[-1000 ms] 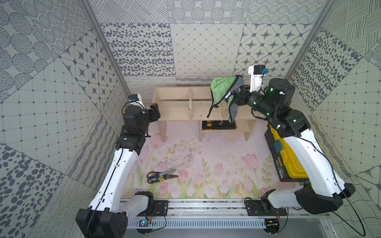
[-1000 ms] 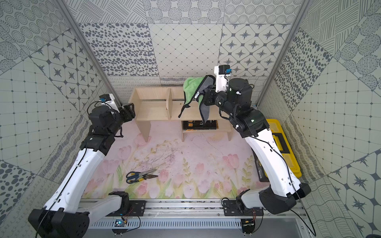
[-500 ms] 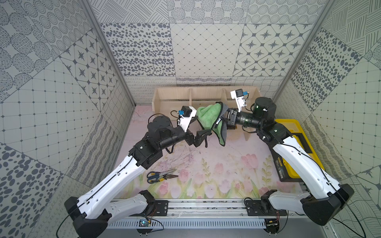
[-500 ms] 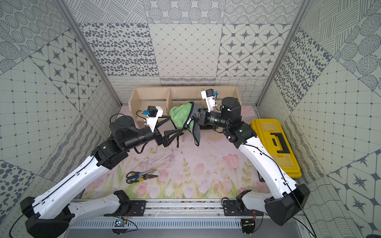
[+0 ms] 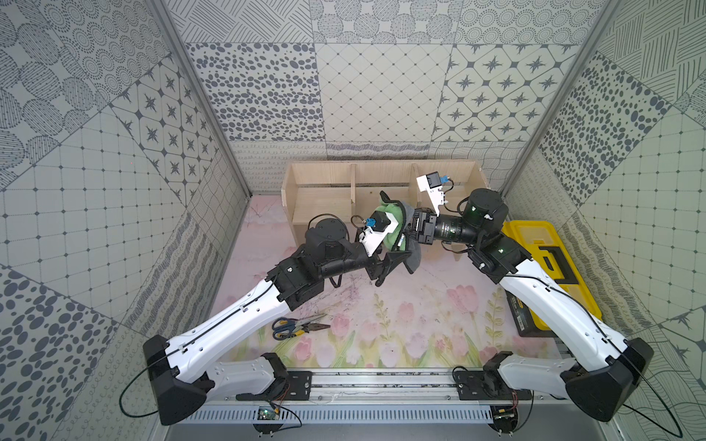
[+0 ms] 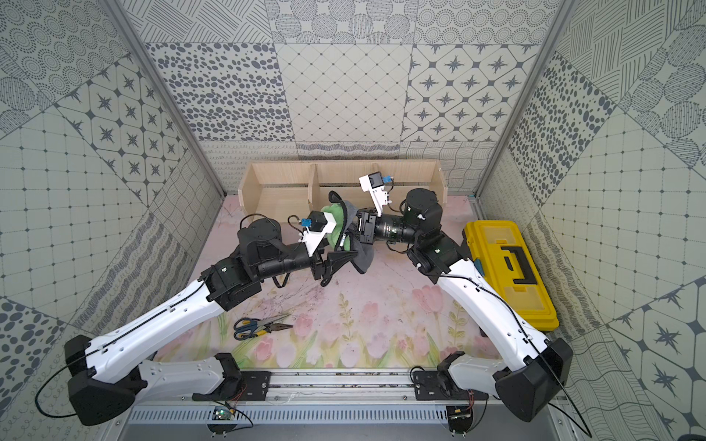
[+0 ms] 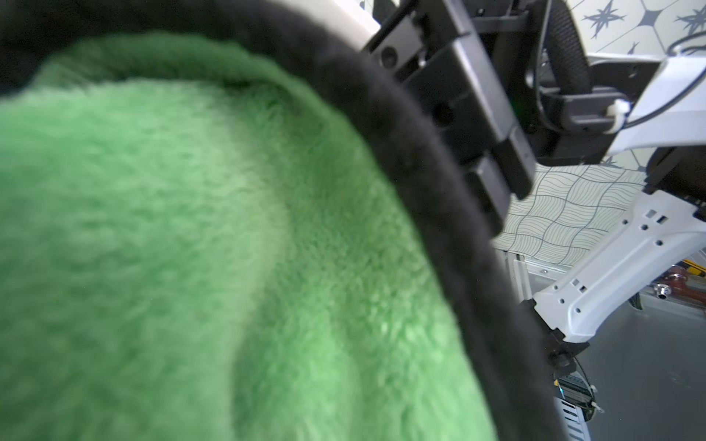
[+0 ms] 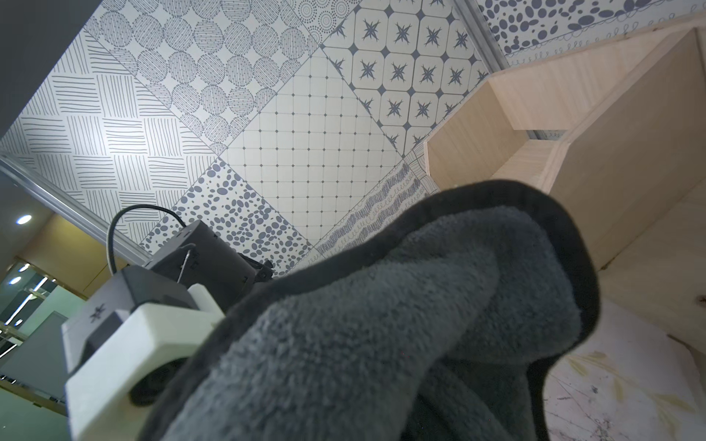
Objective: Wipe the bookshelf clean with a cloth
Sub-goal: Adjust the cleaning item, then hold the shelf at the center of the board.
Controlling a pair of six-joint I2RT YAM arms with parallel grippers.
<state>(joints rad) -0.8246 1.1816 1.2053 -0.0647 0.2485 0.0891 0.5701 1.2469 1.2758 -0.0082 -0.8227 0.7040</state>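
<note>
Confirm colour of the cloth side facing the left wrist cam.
Bright green on the cloth, with black trim; best in the left wrist view.

Cloth point(image 7: 191, 248) — bright green one face, dark grey the other; black trim. Bookshelf point(image 5: 324, 179) pale wood; toolbox point(image 5: 531, 233) yellow, black handle.

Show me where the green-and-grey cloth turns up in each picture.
Top view: cloth mid-scene, in front of the bookshelf.
Top view: cloth same spot, before the bookshelf.
Left wrist: green side fills most.
Right wrist: grey side fills the foreground.
Shared landmark: bookshelf, absent from left wrist.
</note>
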